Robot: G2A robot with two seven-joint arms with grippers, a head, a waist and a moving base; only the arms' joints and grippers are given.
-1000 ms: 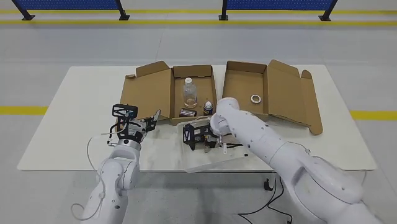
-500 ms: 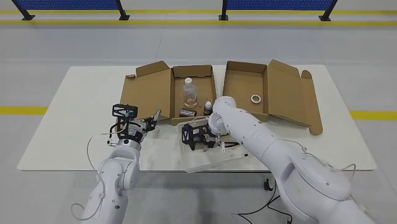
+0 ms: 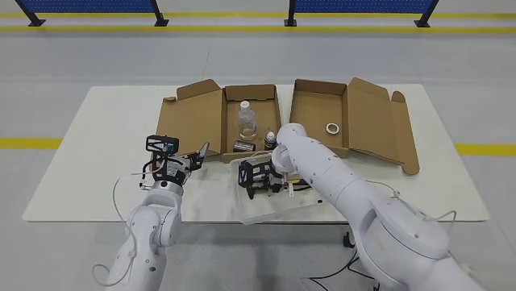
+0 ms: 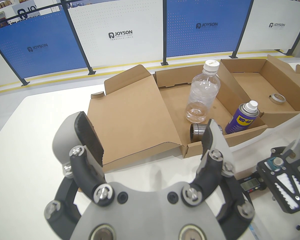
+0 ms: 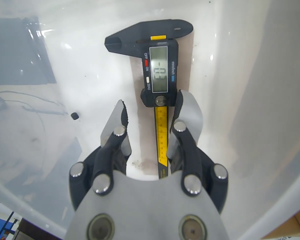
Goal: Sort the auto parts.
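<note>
White table bearing cardboard boxes, tray

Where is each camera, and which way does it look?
Top view: above the arms, looking down at the table and boxes; left arm and right arm show.
Left wrist view: on that wrist, facing across the table toward the bottle; open left fingers show.
Right wrist view: on that wrist, looking down into the white tray; open right fingers straddle the caliper.
Shared: both wrist views show the caliper.

Black digital caliper lying flat in white bin.
</note>
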